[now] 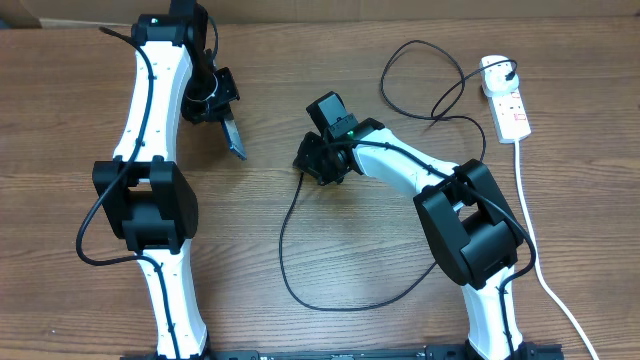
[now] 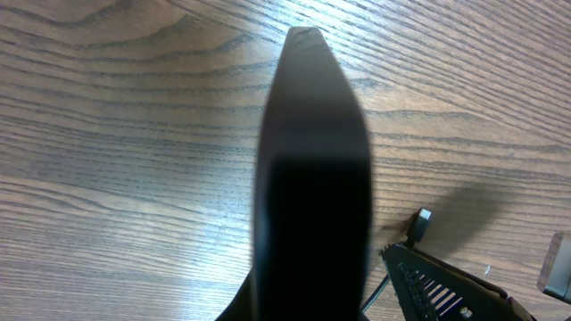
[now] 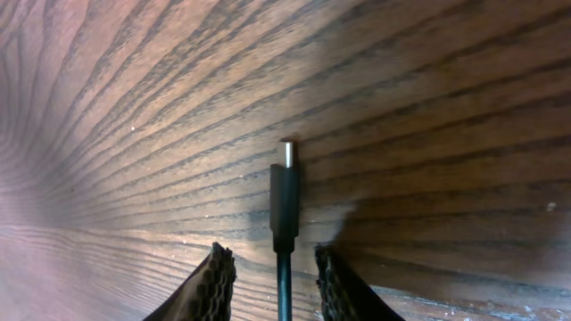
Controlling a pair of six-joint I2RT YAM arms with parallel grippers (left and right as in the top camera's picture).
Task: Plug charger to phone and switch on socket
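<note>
Roughly halfway, I'd say. The cable [image 1: 282, 240] looks plugged in at one end, since its black plug [image 1: 497, 72] sits in the rounded end of the power strip [image 1: 512, 112], well off to the outer side of the right end effector [image 1: 318, 165]. Its other end, the small connector [image 3: 285, 201], pokes straight out ahead of that end effector's ribbed fingers. They are drawn narrow around the cord just behind it and have yet to grip it.

The phone [image 1: 236, 137] is pinched in the left end effector [image 1: 222, 112] and hangs below the fingers, with its screen not showing. Connector and phone are near but apart, so joining them is left to do. After that comes the switch, whose state I can't read.

The connector has a squared black sleeve and a bright metal tip. The cord is thin, limp and looping, and the phone is a slim dark slab. The strip is hard white plastic, and the table is matte wood grain.
</note>
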